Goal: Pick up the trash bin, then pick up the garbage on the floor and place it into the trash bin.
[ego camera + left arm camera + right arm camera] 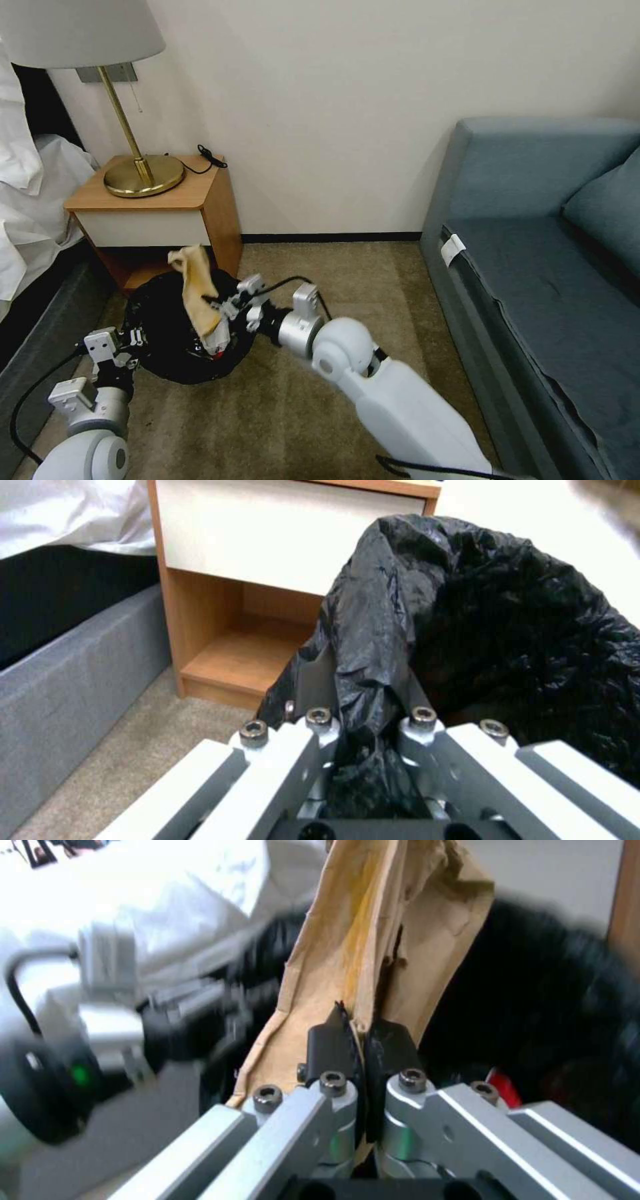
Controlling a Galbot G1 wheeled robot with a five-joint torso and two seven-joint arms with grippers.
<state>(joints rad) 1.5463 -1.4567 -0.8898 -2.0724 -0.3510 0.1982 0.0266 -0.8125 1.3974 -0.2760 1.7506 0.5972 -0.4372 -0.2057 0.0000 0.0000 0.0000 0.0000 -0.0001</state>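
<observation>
2 pincers are busy: my left pincer (363, 700) squeezes the trash bin's (175, 333) black bag edge, my right pincer (360, 1040) pinches the tan paper scrap (373, 930) above the bin.

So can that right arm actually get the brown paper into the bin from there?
Probably yes. The right gripper is shut on the tan paper scrap and sits right over the trash bin, whose mouth is open; the left gripper pinches its black liner at the near rim, off to the side.
</observation>
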